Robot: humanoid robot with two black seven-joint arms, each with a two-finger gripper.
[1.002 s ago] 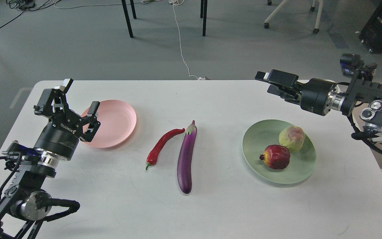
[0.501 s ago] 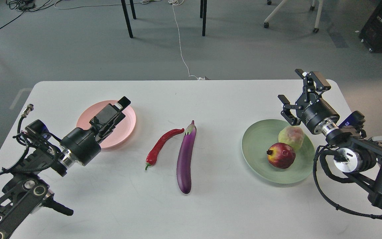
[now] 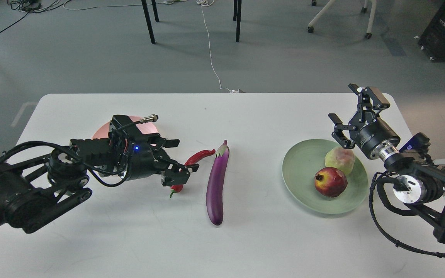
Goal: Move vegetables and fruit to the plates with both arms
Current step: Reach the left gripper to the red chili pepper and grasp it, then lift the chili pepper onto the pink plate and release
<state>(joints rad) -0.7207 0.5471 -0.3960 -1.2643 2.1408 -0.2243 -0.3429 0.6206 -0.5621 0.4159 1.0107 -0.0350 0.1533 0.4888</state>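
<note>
The red chili pepper lies left of the purple eggplant at the table's middle. My left gripper is open and sits low over the chili's lower half, hiding part of it; the stem end shows below it. The pink plate is mostly hidden behind my left arm. The green plate on the right holds the pomegranate and the pale green fruit. My right gripper is open and empty, just beyond the green plate's far right rim.
The white table ends close behind the plates. Beyond it are grey floor, black table legs, a white cable and a chair base. My right arm's cables hang over the table's right side.
My left arm has swung right, from over the pink plate to the chili, with its gripper turned down and open. My right gripper has moved sideways and down; the pomegranate has turned slightly.
</note>
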